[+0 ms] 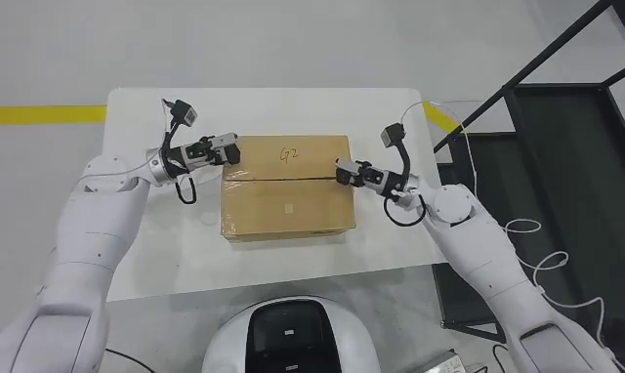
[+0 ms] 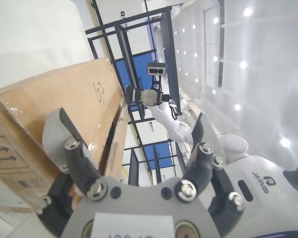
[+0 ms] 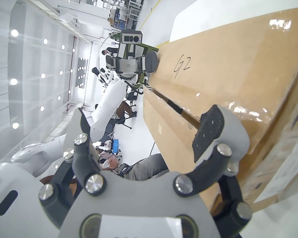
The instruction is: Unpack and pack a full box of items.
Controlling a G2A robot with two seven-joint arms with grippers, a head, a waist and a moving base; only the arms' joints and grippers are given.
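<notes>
1. The box [image 1: 286, 186] lies mid-way on the table [image 1: 391, 109], flaps closed. Its long axis and top seam run from arm to arm.
2. Our left gripper [image 1: 232, 149] stands at one end and our right gripper [image 1: 342, 171] at the other, equally near.
3. Both are spread wide and hold nothing. We cannot tell whether they touch the box.

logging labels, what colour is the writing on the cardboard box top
Black handwriting on the brown cardboard box, clearest in the right wrist view.

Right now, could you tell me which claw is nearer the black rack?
Right. The right claw is at the box's end facing the black rack; the left claw is at its opposite end.
</notes>
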